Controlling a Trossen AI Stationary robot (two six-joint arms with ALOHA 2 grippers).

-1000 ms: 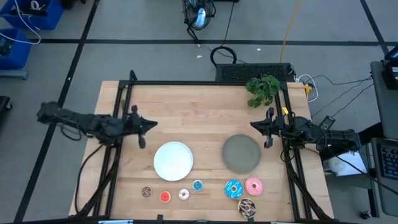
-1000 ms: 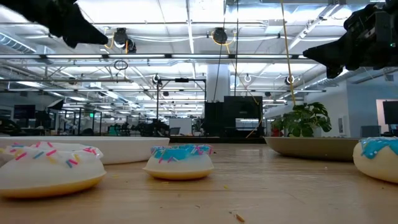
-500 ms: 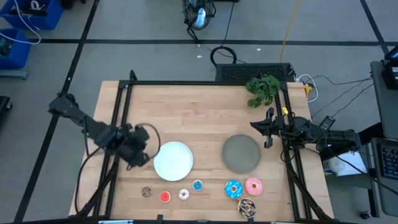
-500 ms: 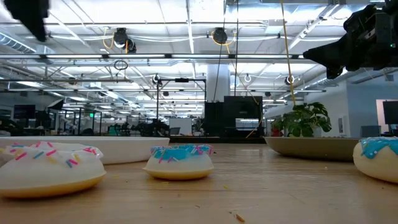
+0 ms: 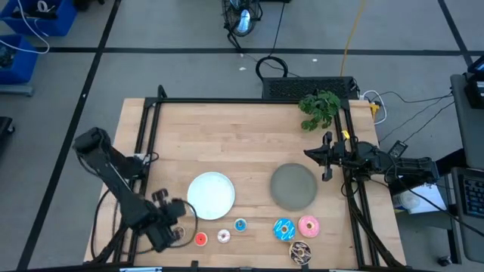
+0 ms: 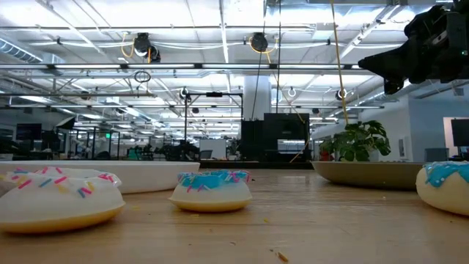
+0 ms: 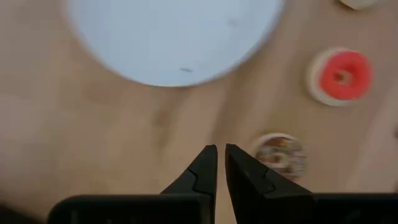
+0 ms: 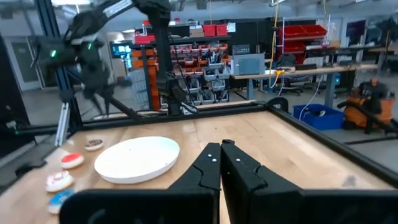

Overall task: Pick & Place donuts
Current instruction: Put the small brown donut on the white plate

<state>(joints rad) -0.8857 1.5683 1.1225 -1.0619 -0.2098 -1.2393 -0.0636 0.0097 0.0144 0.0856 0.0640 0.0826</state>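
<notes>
Seven donuts lie along the table's near edge: tiny brown [image 5: 180, 235], red [image 5: 200, 239], white [image 5: 224, 236] and blue [image 5: 240, 224], then the larger blue sprinkled [image 5: 283, 229], pink [image 5: 308, 226] and speckled brown [image 5: 300, 251]. My left gripper [image 5: 175, 228] hangs shut over the near-left corner and points down. In its wrist view its tips [image 7: 221, 149] stand just beside the brown donut [image 7: 280, 154], with the red donut [image 7: 341, 74] farther off. My right gripper [image 5: 325, 156] waits shut above the table's right side, also seen in the low view [image 6: 363, 62].
A large white plate [image 5: 211, 195] lies just beyond the tiny donuts, and a grey plate [image 5: 293, 187] lies to its right. A green plant [image 5: 319, 108] stands at the far right corner. A black frame rail [image 5: 144, 151] runs along the table's left edge.
My left arm has swung from the table's left side toward the near edge and tipped its gripper down over the tiny brown donut, leaving the low view. The donuts and plates lie as before.
</notes>
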